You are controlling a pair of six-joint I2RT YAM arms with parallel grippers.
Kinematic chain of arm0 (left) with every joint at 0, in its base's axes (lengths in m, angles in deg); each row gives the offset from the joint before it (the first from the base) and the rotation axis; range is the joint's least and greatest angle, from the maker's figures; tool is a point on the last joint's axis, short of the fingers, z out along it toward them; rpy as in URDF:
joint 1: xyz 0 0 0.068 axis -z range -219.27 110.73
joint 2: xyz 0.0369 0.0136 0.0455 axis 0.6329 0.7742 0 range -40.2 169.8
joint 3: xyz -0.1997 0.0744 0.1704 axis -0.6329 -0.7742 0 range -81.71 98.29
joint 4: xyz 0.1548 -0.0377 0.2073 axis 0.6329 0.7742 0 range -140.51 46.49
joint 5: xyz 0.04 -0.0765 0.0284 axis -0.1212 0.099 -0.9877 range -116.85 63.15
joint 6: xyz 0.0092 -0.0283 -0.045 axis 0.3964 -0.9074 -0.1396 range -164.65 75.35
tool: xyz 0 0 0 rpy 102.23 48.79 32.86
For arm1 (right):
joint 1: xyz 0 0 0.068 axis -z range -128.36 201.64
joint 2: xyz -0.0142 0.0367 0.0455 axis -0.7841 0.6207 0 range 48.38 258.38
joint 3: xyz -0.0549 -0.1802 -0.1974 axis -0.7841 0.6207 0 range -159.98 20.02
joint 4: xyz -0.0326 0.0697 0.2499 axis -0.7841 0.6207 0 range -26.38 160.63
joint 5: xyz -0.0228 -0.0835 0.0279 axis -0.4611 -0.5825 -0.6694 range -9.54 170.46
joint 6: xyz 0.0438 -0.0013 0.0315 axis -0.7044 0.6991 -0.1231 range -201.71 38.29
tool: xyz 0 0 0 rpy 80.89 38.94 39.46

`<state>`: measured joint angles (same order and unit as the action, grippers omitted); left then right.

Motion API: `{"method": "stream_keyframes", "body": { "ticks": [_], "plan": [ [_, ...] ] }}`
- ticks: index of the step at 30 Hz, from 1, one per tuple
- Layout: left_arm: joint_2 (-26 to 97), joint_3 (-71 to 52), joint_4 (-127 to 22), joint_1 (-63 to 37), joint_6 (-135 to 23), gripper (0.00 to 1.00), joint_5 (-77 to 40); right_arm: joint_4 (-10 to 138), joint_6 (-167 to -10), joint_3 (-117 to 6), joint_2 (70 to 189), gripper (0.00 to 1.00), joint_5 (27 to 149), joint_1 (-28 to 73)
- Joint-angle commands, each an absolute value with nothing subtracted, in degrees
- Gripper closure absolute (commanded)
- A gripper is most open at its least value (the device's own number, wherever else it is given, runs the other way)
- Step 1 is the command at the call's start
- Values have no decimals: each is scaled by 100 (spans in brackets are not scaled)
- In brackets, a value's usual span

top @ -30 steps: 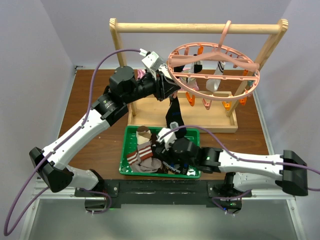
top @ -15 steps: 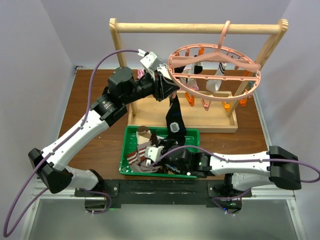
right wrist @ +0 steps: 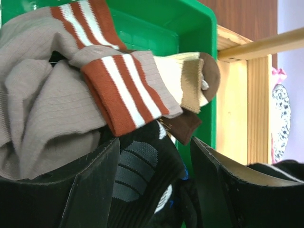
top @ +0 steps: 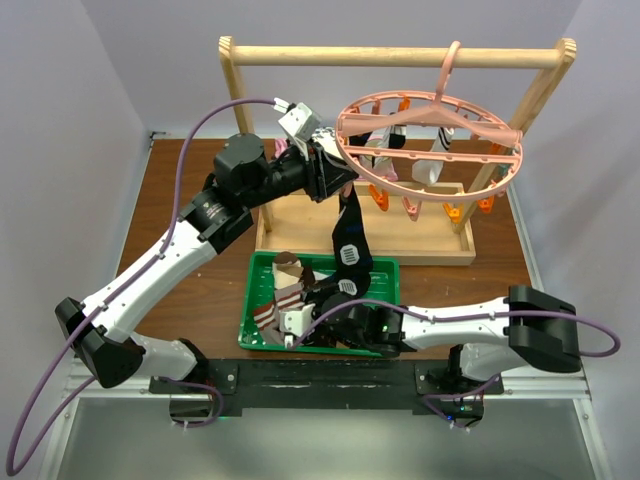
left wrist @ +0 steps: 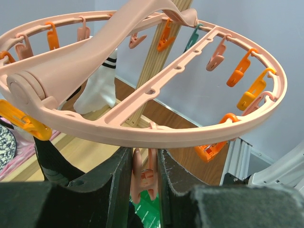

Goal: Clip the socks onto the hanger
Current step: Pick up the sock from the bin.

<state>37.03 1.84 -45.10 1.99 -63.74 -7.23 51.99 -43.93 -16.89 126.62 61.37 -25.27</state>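
Observation:
The pink round hanger [top: 497, 121] hangs from the wooden rack. My left gripper [top: 330, 160] is at its left rim, shut on a pink clip [left wrist: 144, 178] under the ring [left wrist: 156, 133]. A long black sock [top: 348, 238] hangs down from that spot to the green tray [top: 385, 265]. My right gripper [top: 300, 320] is low in the tray and open, its jaws either side of a black sock with grey bars [right wrist: 142, 175]. Just beyond lie a brown sock with white stripes [right wrist: 123, 85] and a tan-and-brown sock [right wrist: 194, 80]. A white sock [left wrist: 97, 88] hangs on the hanger's far side.
The light wooden rack [top: 400, 55] stands on its base board [top: 400, 240] right behind the tray. Orange and pink clips [left wrist: 251, 92] hang all round the ring. A patterned pink cloth [right wrist: 280, 118] shows past the rack's base.
My right arm has stretched leftward across the tray and its jaws have opened wider over the sock pile. The left gripper has held still on the clip.

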Motion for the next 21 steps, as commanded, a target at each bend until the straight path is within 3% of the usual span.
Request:
{"method": "stream_keyframes", "body": {
  "ticks": [1, 21],
  "plan": [
    [3538, 196, -4682, 160, -6487, 100, -620, 4930, -4128, -1883, 12888, 35, 6367, -2536],
    [3459, -50, -4743, 152, -6504, 100, -602, 4974, -4049, -2279, 13011, 39, 6666, -2623]
  ]
}}
